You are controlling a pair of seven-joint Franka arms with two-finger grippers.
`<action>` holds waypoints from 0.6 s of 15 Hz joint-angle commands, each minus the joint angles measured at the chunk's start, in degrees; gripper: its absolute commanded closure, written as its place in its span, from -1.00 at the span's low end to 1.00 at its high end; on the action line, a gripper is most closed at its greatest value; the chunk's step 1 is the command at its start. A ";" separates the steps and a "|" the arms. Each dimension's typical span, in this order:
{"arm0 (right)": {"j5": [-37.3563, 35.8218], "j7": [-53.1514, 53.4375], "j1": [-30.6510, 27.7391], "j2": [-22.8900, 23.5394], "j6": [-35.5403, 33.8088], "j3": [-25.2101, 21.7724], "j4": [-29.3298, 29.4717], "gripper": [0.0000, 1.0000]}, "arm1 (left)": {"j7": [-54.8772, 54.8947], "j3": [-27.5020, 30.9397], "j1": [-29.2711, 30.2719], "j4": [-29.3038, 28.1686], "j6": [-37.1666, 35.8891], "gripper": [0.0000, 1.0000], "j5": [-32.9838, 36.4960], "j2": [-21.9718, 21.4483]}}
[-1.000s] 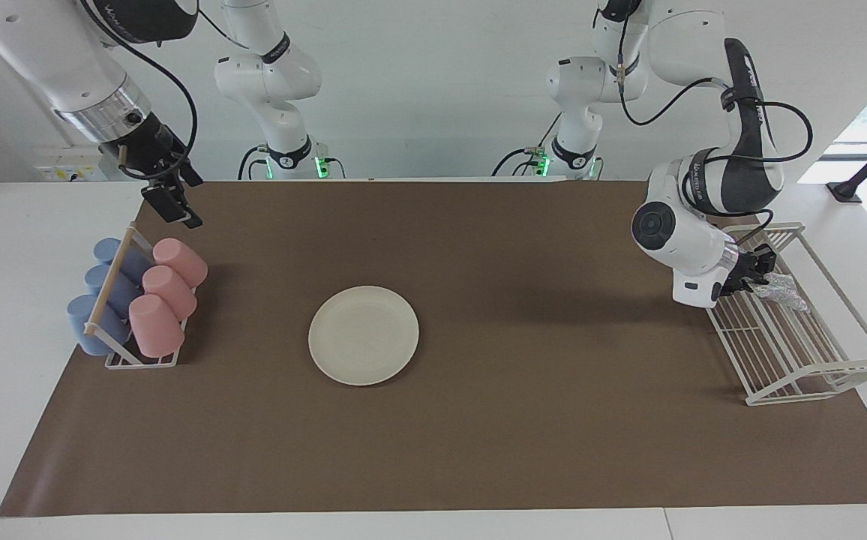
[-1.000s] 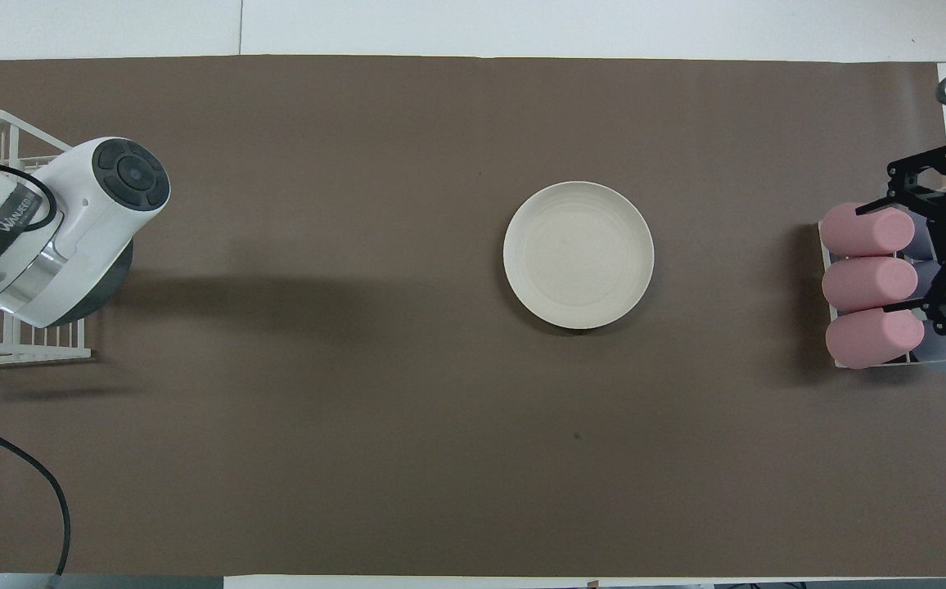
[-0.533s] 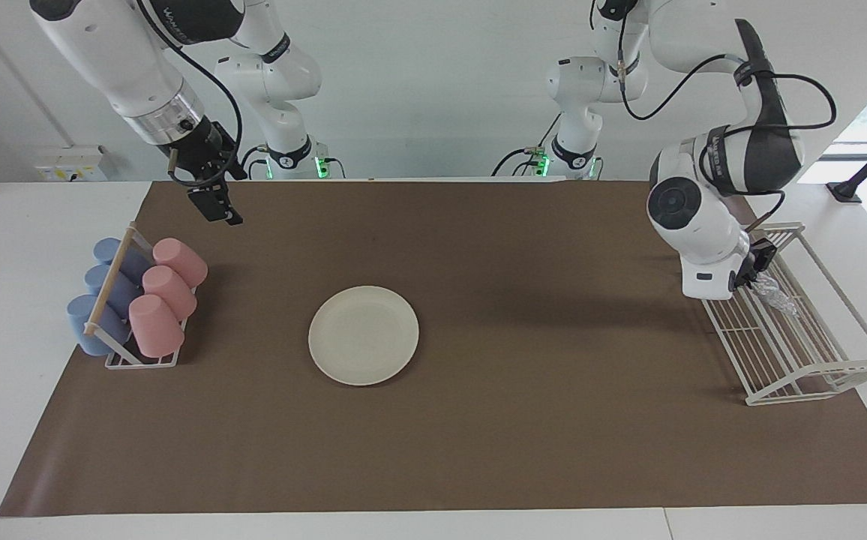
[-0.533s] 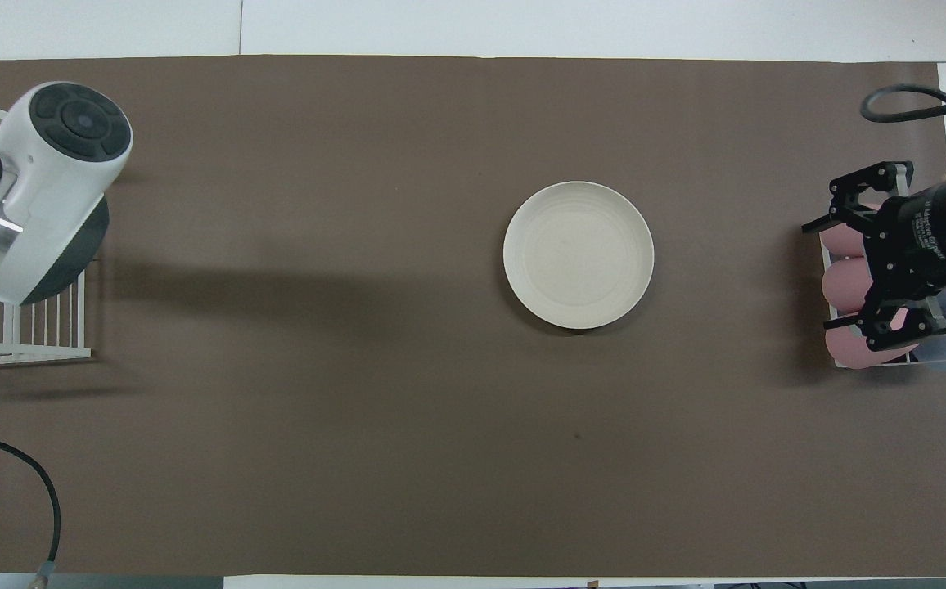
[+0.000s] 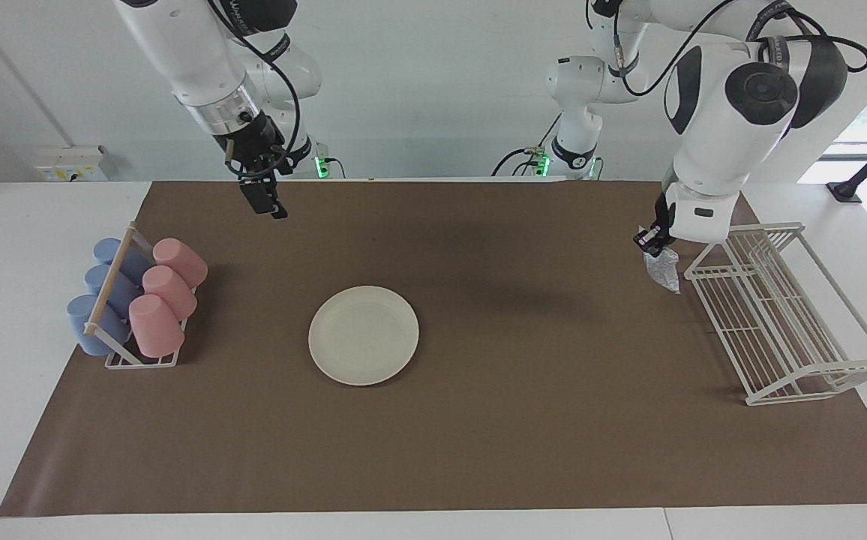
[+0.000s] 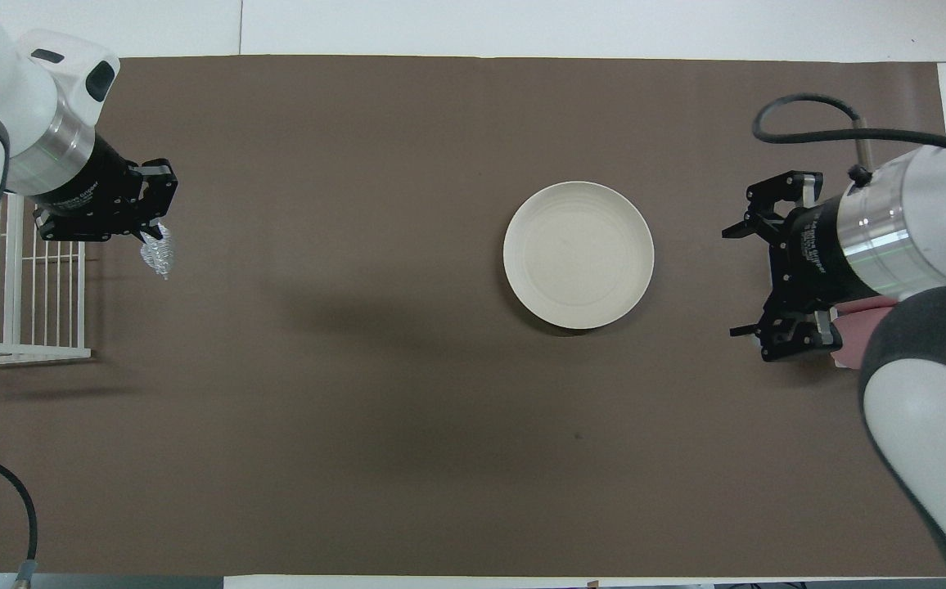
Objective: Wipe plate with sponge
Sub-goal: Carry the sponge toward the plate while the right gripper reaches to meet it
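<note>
The cream-white plate (image 5: 363, 335) lies on the brown mat near the table's middle and also shows in the overhead view (image 6: 578, 254). My left gripper (image 5: 651, 241) is shut on the silvery sponge (image 5: 662, 270), which hangs from it in the air over the mat, just beside the wire rack. In the overhead view this gripper (image 6: 148, 236) holds the sponge (image 6: 156, 254) well apart from the plate. My right gripper (image 5: 267, 204) is open and empty, raised over the mat between the cup rack and the plate; it also shows in the overhead view (image 6: 740, 281).
A white wire dish rack (image 5: 778, 315) stands at the left arm's end of the table (image 6: 15, 311). A rack of pink and blue cups (image 5: 137, 296) stands at the right arm's end, mostly covered by the right arm in the overhead view.
My left gripper has lifted the sponge out of the wire rack and carried it over the mat. My right gripper has moved from over the cup rack toward the table's middle.
</note>
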 commanded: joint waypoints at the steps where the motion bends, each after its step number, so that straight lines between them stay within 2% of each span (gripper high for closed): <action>1: 0.26 7.63 2.88 -1.15 3.86 0.12 -1.88 -1.00 | 0.15 0.28 3.23 0.99 -1.16 1.00 -15.33 -0.86; 3: 0.17 10.71 4.38 -0.80 4.92 0.12 -1.71 -1.00 | 2.33 0.54 4.73 0.03 -0.20 1.00 -26.59 -2.26; 4: 0.17 12.73 5.34 -0.72 5.97 0.12 -1.70 -1.00 | 5.92 0.45 5.70 -3.54 0.51 1.00 -31.52 -3.83; 5: 0.17 14.84 6.48 -0.71 6.68 0.12 -1.79 -1.00 | 8.83 0.45 6.31 -8.02 2.08 1.00 -36.44 -6.20; 9: 0.17 16.45 8.78 -1.24 6.42 0.20 -2.58 -1.00 | 24.45 0.54 7.29 -33.13 11.47 1.00 -53.49 -18.93</action>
